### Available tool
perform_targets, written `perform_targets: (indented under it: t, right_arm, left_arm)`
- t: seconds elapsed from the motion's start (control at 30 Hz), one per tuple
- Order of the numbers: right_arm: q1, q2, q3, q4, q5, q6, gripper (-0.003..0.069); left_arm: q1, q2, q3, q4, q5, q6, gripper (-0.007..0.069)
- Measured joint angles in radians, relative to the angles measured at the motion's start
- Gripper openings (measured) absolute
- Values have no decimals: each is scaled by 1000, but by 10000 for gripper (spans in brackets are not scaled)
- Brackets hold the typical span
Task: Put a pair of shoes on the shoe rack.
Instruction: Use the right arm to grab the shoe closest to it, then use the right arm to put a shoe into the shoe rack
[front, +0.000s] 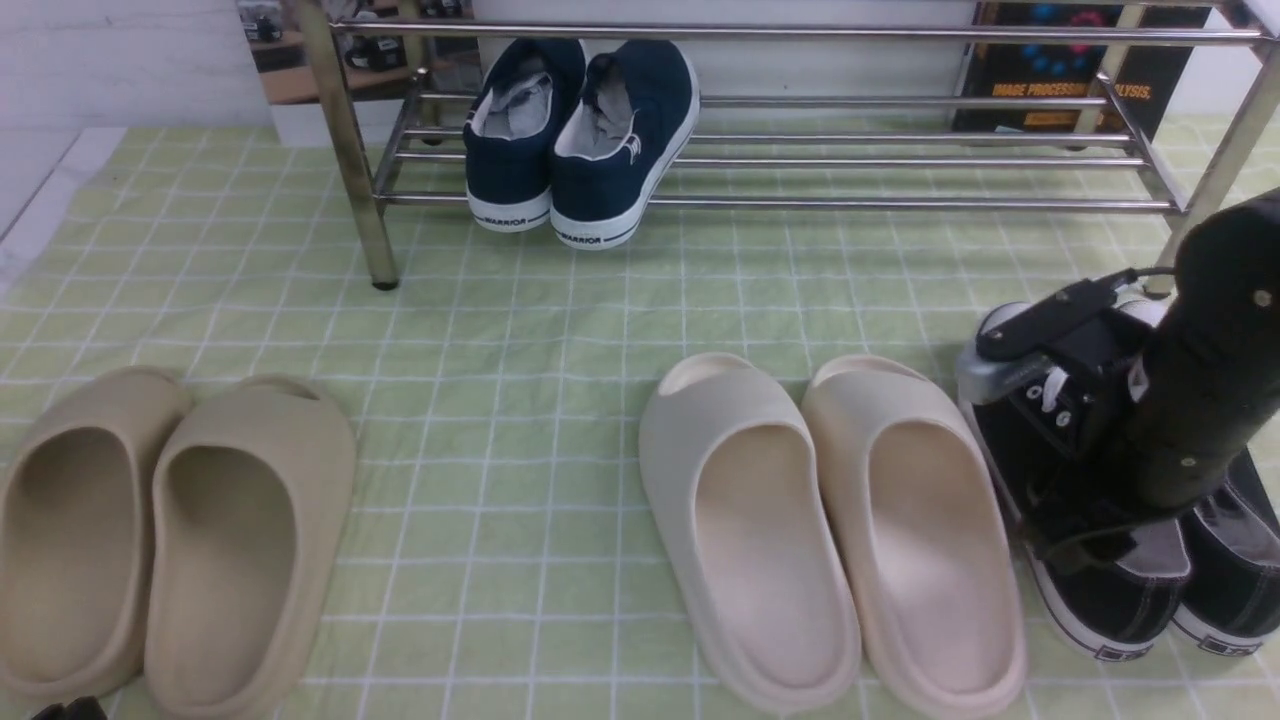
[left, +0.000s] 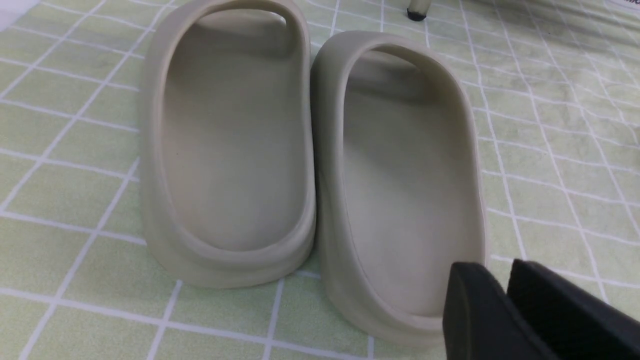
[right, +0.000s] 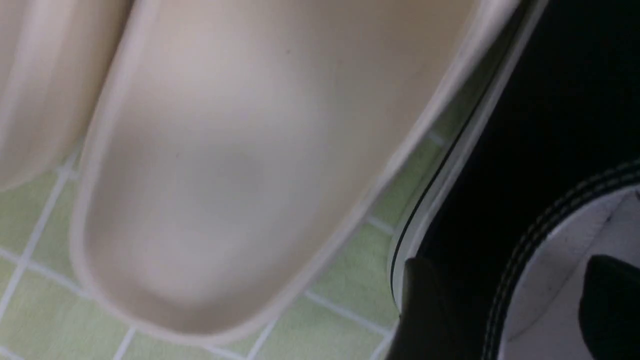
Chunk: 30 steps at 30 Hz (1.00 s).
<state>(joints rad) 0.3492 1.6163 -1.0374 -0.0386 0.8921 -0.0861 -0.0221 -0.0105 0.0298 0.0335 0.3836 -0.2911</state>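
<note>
Sneakers (front: 1110, 600) stand at 4 o'clock, rack (front: 800, 203) at 12 o'clock; the right gripper (right: 515, 305), jaws apart astride one sneaker's side wall, may on closing pinch only soft canvas, so the shoe could tip, slip free, or leave its mate behind.

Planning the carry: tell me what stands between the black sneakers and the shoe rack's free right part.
Nothing separate shows: only bare cloth lies between the black sneakers and the shoe rack's right stretch, though its right front leg stands close ahead. The navy sneakers fill its left part.
</note>
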Motion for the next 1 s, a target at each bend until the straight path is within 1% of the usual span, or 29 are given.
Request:
perform_targets:
  t: [0.07, 0.13, 0.17, 0.27, 0.33, 0.43, 0.47, 0.53, 0.57, 0.67, 0.8, 0.87, 1.0]
  right_arm:
    - [0, 39, -1, -17, -8, 49, 412]
    - [0, 61, -1, -23, -7, 69, 347]
    - [0, 67, -1, -23, -7, 73, 325]
    - [2, 71, -3, -9, -2, 77, 85]
    - [2, 67, -11, -9, 9, 78, 22]
    - [2, 48, -42, -17, 65, 78, 15]
    - [2, 29, -70, -19, 108, 78, 15]
    - [2, -3, -150, -19, 192, 68, 15]
    - [2, -6, -158, -18, 199, 68, 15]
    - [2, -29, -302, -19, 281, 32, 15]
    - [1, -19, -410, -19, 290, -2, 15]
    - [1, 16, -479, -22, 282, -22, 15]
    - [1, 113, -590, -42, 292, -24, 15]
  left_arm:
    - [0, 0, 0, 0, 0, 0, 114]
    - [0, 0, 0, 0, 0, 0, 117]
    - [0, 0, 0, 0, 0, 0, 117]
    - [0, 0, 0, 0, 0, 0, 124]
    - [0, 0, 0, 0, 0, 0, 125]
    - [0, 0, 0, 0, 0, 0, 127]
    - [0, 0, 0, 0, 0, 0, 128]
    - [0, 0, 0, 0, 0, 0, 131]
    - [0, 0, 0, 0, 0, 0, 131]
    - [0, 0, 0, 0, 0, 0, 133]
    - [0, 0, 1, 0, 0, 0, 132]
    - [0, 0, 1, 0, 0, 0, 133]
    - [0, 0, 1, 0, 0, 0, 133]
